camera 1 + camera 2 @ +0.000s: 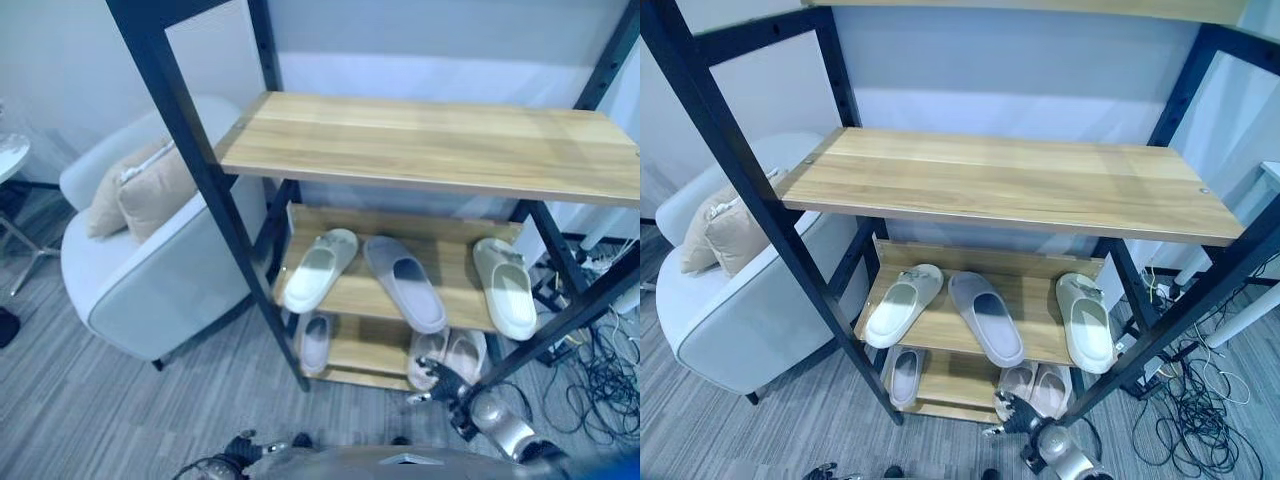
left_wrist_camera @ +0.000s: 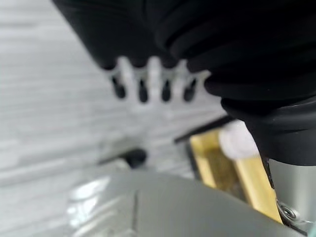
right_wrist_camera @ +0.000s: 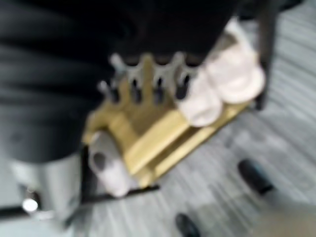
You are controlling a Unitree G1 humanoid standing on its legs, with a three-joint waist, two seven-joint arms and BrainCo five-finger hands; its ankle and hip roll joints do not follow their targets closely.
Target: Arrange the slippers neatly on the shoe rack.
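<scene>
The black-framed shoe rack (image 1: 190, 150) has wooden shelves, and its top shelf (image 1: 430, 140) is bare. On the middle shelf lie a pale green slipper (image 1: 320, 268), a grey slipper (image 1: 405, 282) and a cream slipper (image 1: 505, 287), each at its own angle. The bottom shelf holds one grey slipper (image 1: 315, 342) and a beige pair (image 1: 450, 355). My right hand (image 1: 445, 385) hovers just in front of the beige pair (image 3: 222, 84), fingers (image 3: 148, 81) straight and holding nothing. My left hand (image 2: 148, 81) hangs over the floor beside the rack's lower corner, its fingers straight and empty.
A pale grey armchair (image 1: 150, 270) with beige cushions (image 1: 140, 185) stands close to the rack's left post. Cables (image 1: 600, 370) tangle on the floor to the right of the rack. A small round table (image 1: 10, 150) is at the far left.
</scene>
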